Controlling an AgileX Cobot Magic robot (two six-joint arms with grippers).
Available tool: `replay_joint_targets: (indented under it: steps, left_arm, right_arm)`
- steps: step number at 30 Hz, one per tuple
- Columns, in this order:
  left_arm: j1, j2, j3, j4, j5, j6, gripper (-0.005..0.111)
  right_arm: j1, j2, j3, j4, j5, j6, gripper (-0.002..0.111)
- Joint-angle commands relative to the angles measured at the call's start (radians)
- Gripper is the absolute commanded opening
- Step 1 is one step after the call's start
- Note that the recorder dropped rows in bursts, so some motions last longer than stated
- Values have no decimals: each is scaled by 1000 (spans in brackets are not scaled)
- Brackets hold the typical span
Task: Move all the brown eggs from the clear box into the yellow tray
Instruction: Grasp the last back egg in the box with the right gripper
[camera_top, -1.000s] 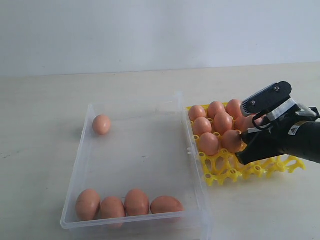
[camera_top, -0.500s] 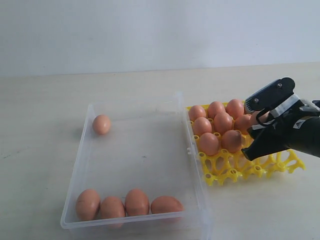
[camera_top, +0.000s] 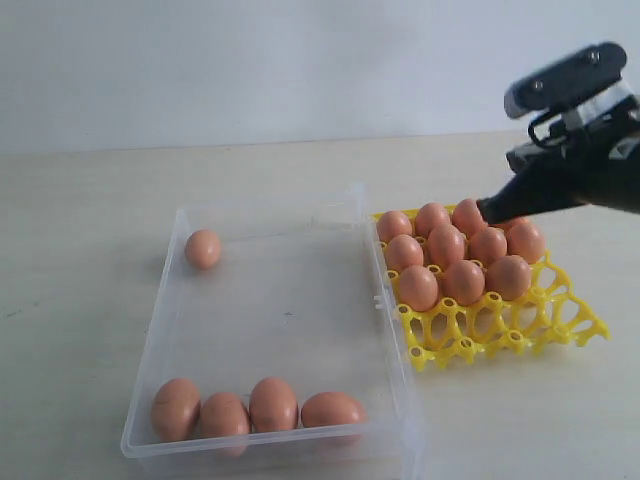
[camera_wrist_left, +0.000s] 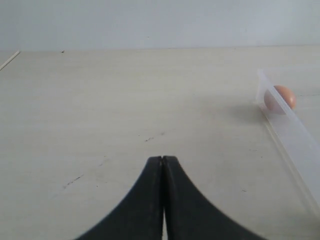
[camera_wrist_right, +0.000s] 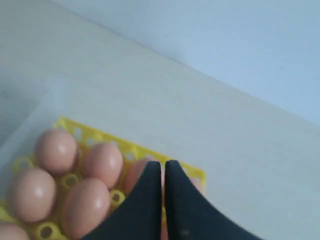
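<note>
The clear box (camera_top: 160, 330) lies left of centre. One brown egg (camera_top: 203, 248) rests in its far left corner and several more (camera_top: 274, 403) line its near wall. The yellow tray (camera_top: 590, 325) beside it on the right holds several brown eggs (camera_top: 445, 245) in its far cups; the near cups are bare. My right gripper (camera_top: 490, 210) hangs shut and empty above the tray's far side. In the right wrist view the gripper (camera_wrist_right: 163, 164) is shut over the tray (camera_wrist_right: 65, 123) and its eggs (camera_wrist_right: 102, 162). My left gripper (camera_wrist_left: 163, 159) is shut over bare table, with the box wall (camera_wrist_left: 295, 135) and one egg (camera_wrist_left: 280, 98) off to the side.
The pale table (camera_top: 80, 200) runs round the box and the tray, and a plain white wall stands behind. The left arm does not show in the exterior view.
My right gripper has risen off the tray, moved back and gone from open to shut. The eggs it covered on the tray's right side now show. The left arm has not moved.
</note>
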Motion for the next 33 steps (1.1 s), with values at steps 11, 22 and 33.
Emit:
replay_joint_targets:
  steps: [11,22,33]
  left_arm:
    - [-5,-6,-4,-6,-14,-6,0]
    - [-5,-6,-4,-6,-14,-6,0]
    - [-5,-6,-4,-6,-14,-6,0]
  right_arm:
    - [346,489,-718,2,550,617,41]
    - [368,852,-1068,109,659,670,62]
    - [403,993,-1264,124,708,665,62]
